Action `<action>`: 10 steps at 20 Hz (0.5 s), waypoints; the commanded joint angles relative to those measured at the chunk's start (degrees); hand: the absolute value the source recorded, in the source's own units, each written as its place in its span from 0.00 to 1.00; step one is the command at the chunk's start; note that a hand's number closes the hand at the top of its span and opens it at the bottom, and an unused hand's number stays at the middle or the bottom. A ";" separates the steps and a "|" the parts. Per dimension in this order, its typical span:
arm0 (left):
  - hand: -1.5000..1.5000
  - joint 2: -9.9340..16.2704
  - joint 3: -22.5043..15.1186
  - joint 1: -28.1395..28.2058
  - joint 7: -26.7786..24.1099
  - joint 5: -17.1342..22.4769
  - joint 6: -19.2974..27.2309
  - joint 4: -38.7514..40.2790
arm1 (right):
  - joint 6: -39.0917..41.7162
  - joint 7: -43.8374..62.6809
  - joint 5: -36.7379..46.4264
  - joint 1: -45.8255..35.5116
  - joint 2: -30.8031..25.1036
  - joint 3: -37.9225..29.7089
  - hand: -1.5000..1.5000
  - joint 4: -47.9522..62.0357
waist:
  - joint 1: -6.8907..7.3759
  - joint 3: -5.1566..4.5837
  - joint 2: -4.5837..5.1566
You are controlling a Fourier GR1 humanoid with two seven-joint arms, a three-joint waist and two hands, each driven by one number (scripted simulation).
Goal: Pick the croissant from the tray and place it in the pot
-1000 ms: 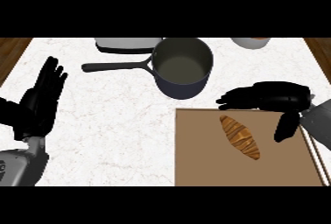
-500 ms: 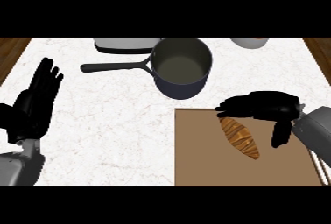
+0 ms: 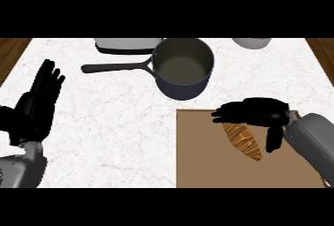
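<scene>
1. Brown and flat, the tray (image 3: pixel 202 167) lay at the lower right of the white marbled table (image 3: pixel 117 114), with the croissant (image 3: pixel 243 140) resting on it, long axis running from upper left to lower right.
2. My right hand (image 3: pixel 257 112) sat over the croissant's upper end, covering it; the fingers (image 3: pixel 225 115) curled toward the left and the thumb (image 3: pixel 272 140) hung down just beside the pastry's right side (I could not tell from the head view whether they touched it).
3. I saw nothing gripped in that hand; the croissant lay flat on the tray.
4. My left hand (image 3: pixel 36 108) rested at the left edge, fingers straight and pointing up, holding nothing.
5. I saw the dark pot (image 3: pixel 183 66) standing beyond the tray's upper edge, its long handle (image 3: pixel 114 68) pointing left and its inside bare.
6. Behind the pot a grey container (image 3: pixel 127 45) showed at the top edge, and a pale bowl (image 3: pixel 251 42) sat at the upper right.
</scene>
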 commanded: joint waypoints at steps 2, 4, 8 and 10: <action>0.50 -2.80 -0.15 -1.07 -1.47 -2.37 0.24 2.27 | 0.55 -1.96 5.66 -0.75 5.58 -1.17 0.00 6.19 | 0.06 0.01 0.10; 0.50 -0.77 1.93 0.36 1.80 0.19 -2.62 -0.44 | 3.28 1.76 6.30 0.23 5.85 -1.83 0.00 2.22 | -0.07 -0.01 -0.05; 0.50 -4.06 -0.07 -0.58 0.38 -4.20 -0.14 0.44 | 3.66 0.85 8.09 0.71 6.96 -4.46 0.00 3.19 | -0.22 0.00 -0.05; 0.50 -0.64 4.39 -3.06 2.28 -0.61 -3.52 1.04 | 2.23 -2.51 9.26 1.13 7.12 -3.68 0.00 4.40 | -0.14 0.00 -0.03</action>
